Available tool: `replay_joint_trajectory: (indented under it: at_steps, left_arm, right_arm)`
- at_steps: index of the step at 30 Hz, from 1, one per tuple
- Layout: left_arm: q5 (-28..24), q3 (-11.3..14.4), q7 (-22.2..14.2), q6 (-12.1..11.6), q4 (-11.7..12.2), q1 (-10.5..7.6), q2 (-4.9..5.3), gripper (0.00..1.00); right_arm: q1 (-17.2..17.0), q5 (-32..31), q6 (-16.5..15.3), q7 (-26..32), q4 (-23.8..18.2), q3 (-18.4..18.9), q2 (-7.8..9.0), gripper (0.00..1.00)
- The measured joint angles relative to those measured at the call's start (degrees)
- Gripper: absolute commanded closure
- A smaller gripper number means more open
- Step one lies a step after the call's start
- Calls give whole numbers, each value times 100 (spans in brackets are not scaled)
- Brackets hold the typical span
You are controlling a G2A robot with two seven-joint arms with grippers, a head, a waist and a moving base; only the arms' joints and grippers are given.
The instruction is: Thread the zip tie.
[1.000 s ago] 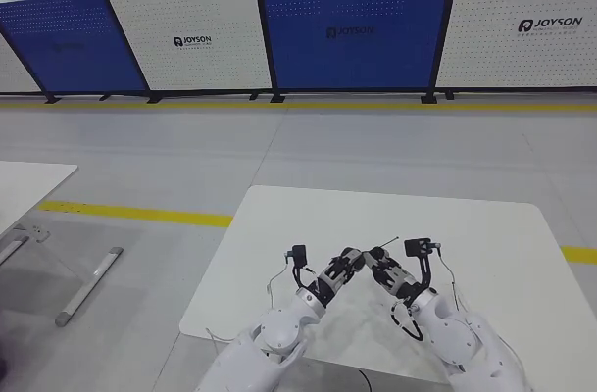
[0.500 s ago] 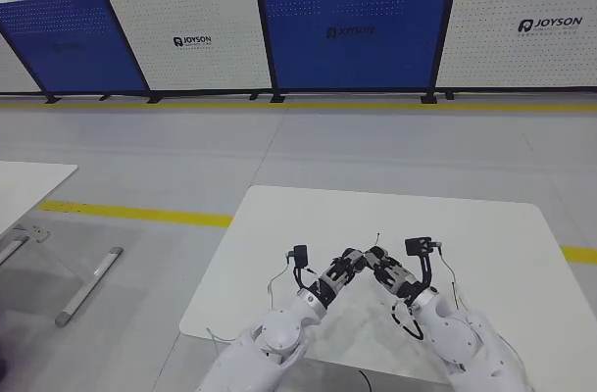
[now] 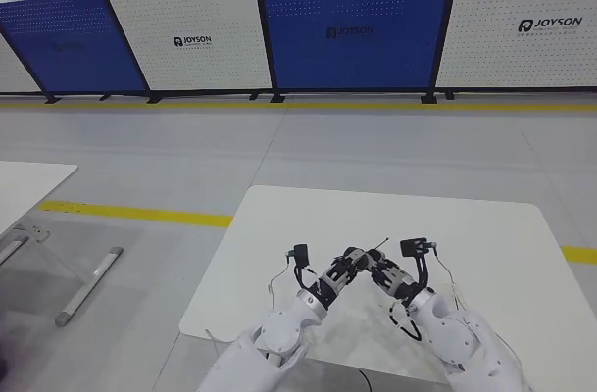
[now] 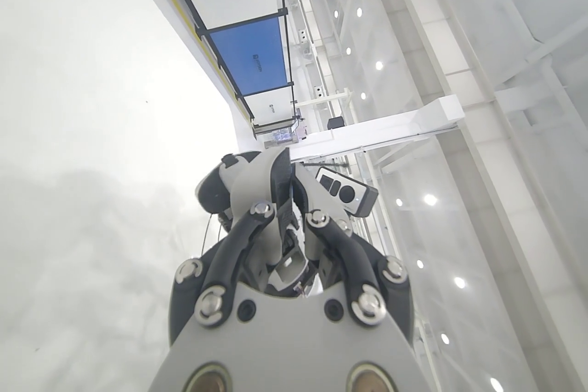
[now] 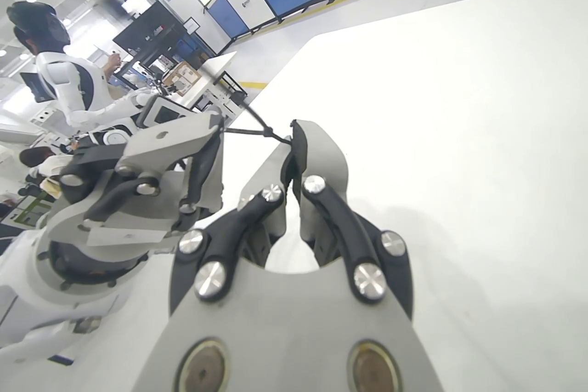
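A thin black zip tie is stretched between my two grippers above the white table. My right gripper is shut on one end of it. My left gripper is shut on the other end, and the two strands meet in a narrow V beside the right fingertips. In the top view both grippers touch tip to tip near the table's front middle, with the tie's free tail sticking up behind them. The left gripper has its fingers pressed together in its own wrist view, where I cannot make out the tie.
The white table's front edge lies close under the arms. A second white table stands off to the left across a strip of floor. Blue and white panels line the back of the room.
The tie's free tail has swung a little, first upright and then tilted back to the right. The two grippers have stayed together, shifting only slightly.
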Motion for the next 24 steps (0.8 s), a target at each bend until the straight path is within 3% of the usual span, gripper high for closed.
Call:
replay_joint_trajectory:
  at_steps: [24]
  left_arm:
    - [147, -26, -103, -85, -573, 225, 29, 100]
  right_arm:
    - [71, -124, 48, 39, 171, -90, -33, 100]
